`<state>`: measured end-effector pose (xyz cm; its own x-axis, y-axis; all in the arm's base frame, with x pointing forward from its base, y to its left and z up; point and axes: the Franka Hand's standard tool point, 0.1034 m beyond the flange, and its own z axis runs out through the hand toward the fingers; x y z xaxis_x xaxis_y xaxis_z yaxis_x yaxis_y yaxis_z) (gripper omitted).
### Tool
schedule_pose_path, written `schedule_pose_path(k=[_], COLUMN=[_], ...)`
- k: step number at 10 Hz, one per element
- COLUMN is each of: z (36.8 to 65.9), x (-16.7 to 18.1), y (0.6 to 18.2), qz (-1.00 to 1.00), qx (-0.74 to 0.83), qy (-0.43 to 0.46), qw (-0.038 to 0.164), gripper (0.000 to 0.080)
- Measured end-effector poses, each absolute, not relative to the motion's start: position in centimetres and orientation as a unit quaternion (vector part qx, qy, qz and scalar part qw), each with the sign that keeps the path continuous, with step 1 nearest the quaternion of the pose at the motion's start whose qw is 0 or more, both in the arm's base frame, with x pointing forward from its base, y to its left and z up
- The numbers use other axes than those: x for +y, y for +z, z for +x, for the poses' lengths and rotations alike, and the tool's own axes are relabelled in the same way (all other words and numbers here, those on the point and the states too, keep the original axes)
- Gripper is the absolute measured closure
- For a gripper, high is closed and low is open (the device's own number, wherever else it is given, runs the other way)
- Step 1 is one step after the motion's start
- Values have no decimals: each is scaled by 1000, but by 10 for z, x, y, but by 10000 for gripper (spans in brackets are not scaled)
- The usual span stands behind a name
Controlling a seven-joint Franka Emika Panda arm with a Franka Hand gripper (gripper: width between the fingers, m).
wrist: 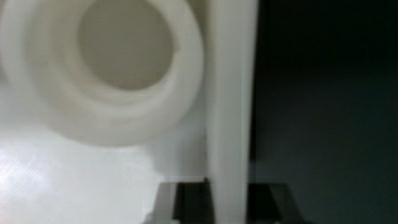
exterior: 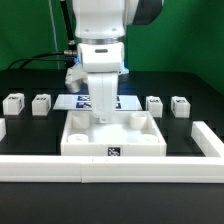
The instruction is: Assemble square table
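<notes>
Behind rail (exterior: 40, 168), square table slab (exterior: 85, 147) flat, holes up, sides sq. to rail, pincer (exterior: 103, 119) astride its rim, grip unclear

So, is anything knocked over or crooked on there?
Nothing stands out. The four legs lie on their sides in a row, two on each side of the tabletop, which lies flat and square to the border rail.
</notes>
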<state>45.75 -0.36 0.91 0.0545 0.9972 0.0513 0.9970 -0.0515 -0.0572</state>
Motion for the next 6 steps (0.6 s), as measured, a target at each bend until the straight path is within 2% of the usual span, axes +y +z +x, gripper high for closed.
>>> schedule_pose_path(k=[3, 6], z=[490, 493], x=[42, 57], y=[9, 9], qz=[-741, -728], qx=[-670, -684], qy=[-17, -9], qw=[36, 34], gripper=[738, 738])
